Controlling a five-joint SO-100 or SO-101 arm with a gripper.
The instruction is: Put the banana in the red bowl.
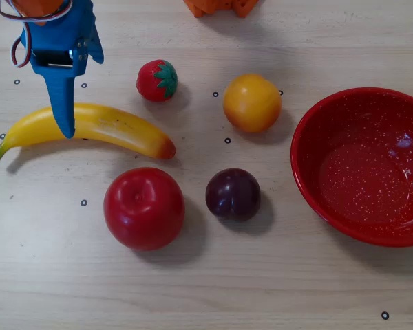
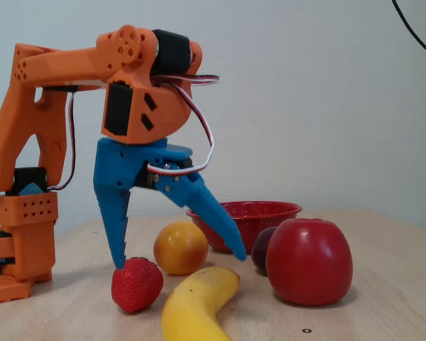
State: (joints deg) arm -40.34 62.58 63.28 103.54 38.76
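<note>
The banana (image 1: 117, 127) lies on the wooden table at the left of the overhead view, green stem tip to the left. In the fixed view it (image 2: 195, 305) points toward the camera. My gripper (image 1: 79, 93) is open and empty above the banana's stem half. In the overhead view one blue finger (image 1: 63, 113) crosses over the banana. In the fixed view the gripper (image 2: 177, 257) has its jaws spread wide, with the tips well above the table. The red bowl (image 1: 310, 172) stands empty at the right edge of the overhead view and shows behind the fruit in the fixed view (image 2: 259, 212).
A strawberry (image 1: 157, 80), a round yellow-orange fruit (image 1: 252, 103), a red apple (image 1: 144, 207) and a dark plum (image 1: 233, 194) lie between the banana and the bowl. The orange arm base (image 2: 21, 234) stands at the left of the fixed view.
</note>
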